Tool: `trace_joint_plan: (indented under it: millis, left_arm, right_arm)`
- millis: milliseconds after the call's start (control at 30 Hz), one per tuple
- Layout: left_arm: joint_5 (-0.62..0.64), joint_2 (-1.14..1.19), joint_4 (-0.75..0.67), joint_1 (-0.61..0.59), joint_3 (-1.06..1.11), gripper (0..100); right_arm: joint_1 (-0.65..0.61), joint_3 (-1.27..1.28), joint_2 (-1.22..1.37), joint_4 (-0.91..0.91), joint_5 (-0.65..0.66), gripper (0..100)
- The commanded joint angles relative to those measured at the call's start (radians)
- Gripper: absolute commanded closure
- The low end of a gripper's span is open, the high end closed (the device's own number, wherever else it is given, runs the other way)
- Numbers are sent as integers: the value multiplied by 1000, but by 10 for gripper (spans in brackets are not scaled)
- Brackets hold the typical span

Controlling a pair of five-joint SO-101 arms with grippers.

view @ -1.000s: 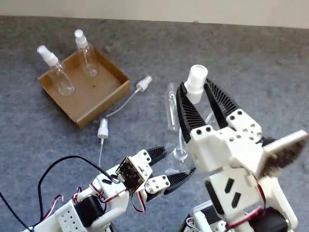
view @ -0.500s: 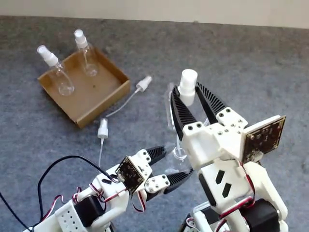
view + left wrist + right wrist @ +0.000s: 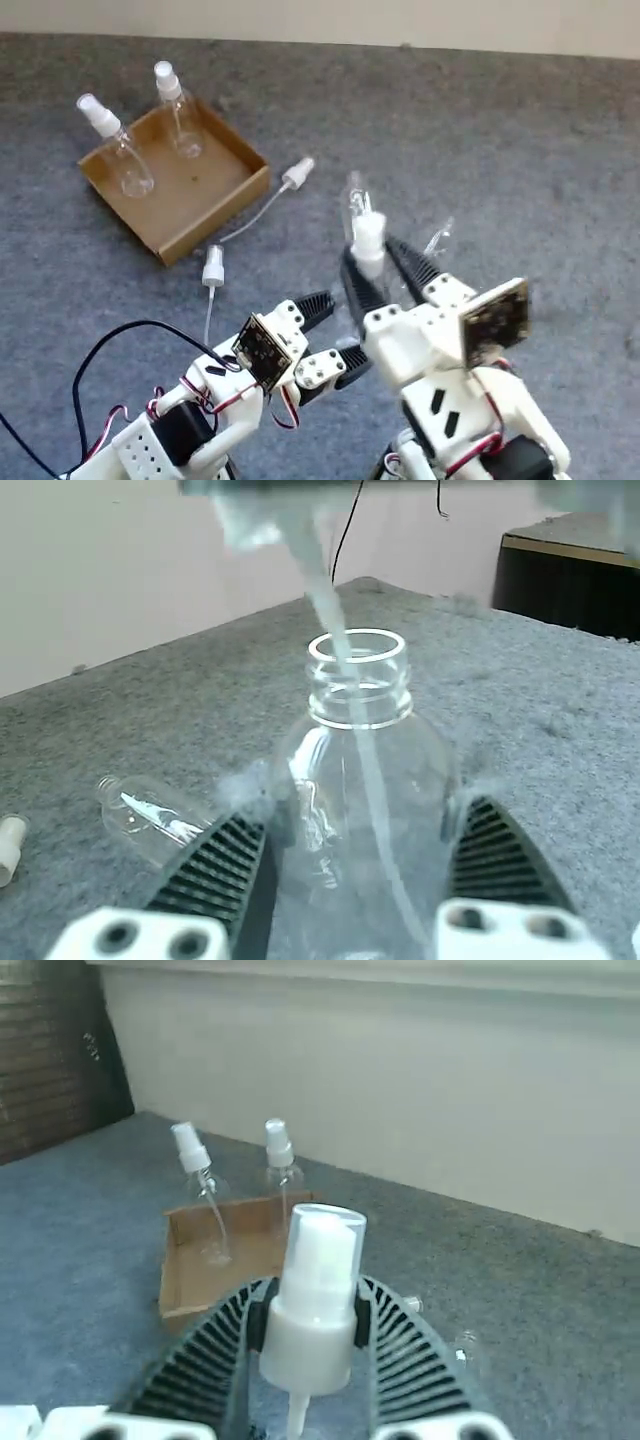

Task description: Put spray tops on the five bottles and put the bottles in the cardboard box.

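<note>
Fingers [image 3: 205, 1360] of the right gripper [image 3: 313, 1302] are pinching a white spray top [image 3: 320, 1250], its dip tube [image 3: 345, 670] hanging inside the open neck of an upright clear bottle [image 3: 355, 770]; the left gripper [image 3: 360, 820] is clamping that bottle between its fingers, near and right of the cardboard box [image 3: 220, 215]

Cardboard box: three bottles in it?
No, the cardboard box holds just two, a nearer bottle and a farther bottle, both capped.
</note>
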Motion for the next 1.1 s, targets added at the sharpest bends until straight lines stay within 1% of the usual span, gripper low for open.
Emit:
trace_joint_plan:
  millis: [0,100,367,567,800,933,1067]
  left_arm:
    - [12,-12,-28,-22,19,938]
    - [12,-12,-28,-24,19,938]
    - [12,-12,-28,-24,19,938]
    - [8,-12,-28,-24,19,938]
    - [6,-12,-29,-25,19,938]
    - [6,-12,-29,-25,19,938]
    - [6,-12,-29,-25,19,938]
  right_arm:
    - [-30,22,-47,5,54,985]
    - [-30,30,-71,45,106,985]
    - [-31,31,-102,156,112,981]
    - [-31,30,-107,197,112,883]
    - [-33,27,-107,262,114,883]
    - [-33,33,-107,263,114,882]
    - [-33,35,-108,266,170,879]
